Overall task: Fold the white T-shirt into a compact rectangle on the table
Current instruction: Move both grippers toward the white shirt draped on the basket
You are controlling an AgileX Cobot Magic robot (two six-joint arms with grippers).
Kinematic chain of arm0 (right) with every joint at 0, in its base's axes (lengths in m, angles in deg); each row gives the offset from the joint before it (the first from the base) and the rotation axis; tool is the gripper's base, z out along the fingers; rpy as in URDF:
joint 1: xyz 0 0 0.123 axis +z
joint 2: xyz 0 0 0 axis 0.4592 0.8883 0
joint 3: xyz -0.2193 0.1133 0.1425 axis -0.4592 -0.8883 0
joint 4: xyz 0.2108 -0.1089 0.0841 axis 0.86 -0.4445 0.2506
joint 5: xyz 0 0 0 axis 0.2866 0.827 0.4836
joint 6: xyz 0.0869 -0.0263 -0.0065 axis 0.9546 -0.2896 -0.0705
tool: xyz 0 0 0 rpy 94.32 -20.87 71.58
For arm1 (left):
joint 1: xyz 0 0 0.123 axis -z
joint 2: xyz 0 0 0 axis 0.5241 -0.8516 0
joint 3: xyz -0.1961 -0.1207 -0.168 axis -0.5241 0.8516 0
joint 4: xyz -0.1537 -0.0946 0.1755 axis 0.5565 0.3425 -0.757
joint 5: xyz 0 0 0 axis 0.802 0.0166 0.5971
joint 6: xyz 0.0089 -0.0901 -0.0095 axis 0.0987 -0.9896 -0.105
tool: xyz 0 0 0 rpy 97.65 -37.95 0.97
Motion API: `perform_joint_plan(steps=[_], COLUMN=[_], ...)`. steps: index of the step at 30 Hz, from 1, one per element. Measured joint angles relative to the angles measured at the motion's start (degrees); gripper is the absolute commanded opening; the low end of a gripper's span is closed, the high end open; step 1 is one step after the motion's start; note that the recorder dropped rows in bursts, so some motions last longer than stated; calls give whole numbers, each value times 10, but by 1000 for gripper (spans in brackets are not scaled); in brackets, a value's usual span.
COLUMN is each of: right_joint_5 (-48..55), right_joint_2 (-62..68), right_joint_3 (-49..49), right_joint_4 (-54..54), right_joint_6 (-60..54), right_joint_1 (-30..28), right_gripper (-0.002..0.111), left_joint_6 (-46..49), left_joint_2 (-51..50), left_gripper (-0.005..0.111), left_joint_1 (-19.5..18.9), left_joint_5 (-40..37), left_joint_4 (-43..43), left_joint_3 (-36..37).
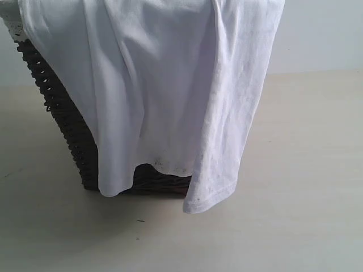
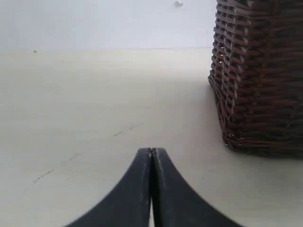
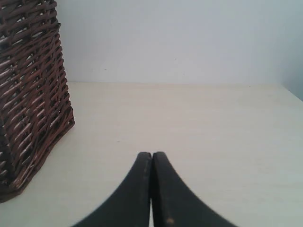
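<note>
Soft, even, rather cool light fills all three views without glare. In the exterior view the white T-shirt (image 1: 170, 85) is the brightest thing, almost washed out towards its top, with folds marked only by pale grey shading. A broad shadow with blurred edges lies on the table (image 1: 306, 170) to the left of and nearer than the wicker basket (image 1: 62, 119). In the wrist views the left gripper (image 2: 151, 150) and right gripper (image 3: 151, 154) are near-black shapes with soft edges and almost no surface detail, while the basket's weave is sharper and carries small glints, and all the pictures are slightly grainy.
</note>
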Motion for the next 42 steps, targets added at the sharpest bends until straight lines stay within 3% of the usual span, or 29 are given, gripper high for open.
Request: perform_joint_plan(steps=[13, 18, 23, 26, 29, 31, 34, 35, 37, 38, 40, 42], right_joint_5=[0, -67, -240, -299, -300, -285, -285, -291, -319, -331, -372, -414], right_joint_2=[0, 0, 0, 0, 0, 0, 0, 0, 33, 59, 124, 184], right_joint_3=[0, 0, 0, 0, 0, 0, 11, 34, 88, 111, 148, 168], right_joint_4=[-1, 1, 22, 28, 28, 28, -92, -184, -371, -433, -578, -662], right_joint_6=[-2, -1, 38, 161, 215, 251, 373, 458, 612, 675, 797, 862], right_joint_1=[0, 0, 0, 0, 0, 0, 0, 0, 0, 0, 0, 0], right_gripper=[0, 0, 0, 0, 0, 0, 1, 3, 15, 25, 35, 45], left_joint_6=[17, 0, -31, -165, -268, -401, -599, -684, -772, -790, -804, -796], left_joint_2=[0, 0, 0, 0, 0, 0, -36, -73, -147, -188, -261, -321], left_gripper=[0, 0, 0, 0, 0, 0, 3, 8, 28, 42, 53, 57], left_joint_1=[0, 0, 0, 0, 0, 0, 0, 0, 0, -1, -2, -3], left_joint_5=[3, 118, 264, 359, 377, 380, 408, 439, 499, 529, 570, 594], left_joint_4=[-20, -20, -20, -20, -39, -145, -349, -443, -553, -586, -621, -634], left_joint_3=[0, 1, 1, 1, 1, -7, -57, -82, -129, -144, -167, -179])
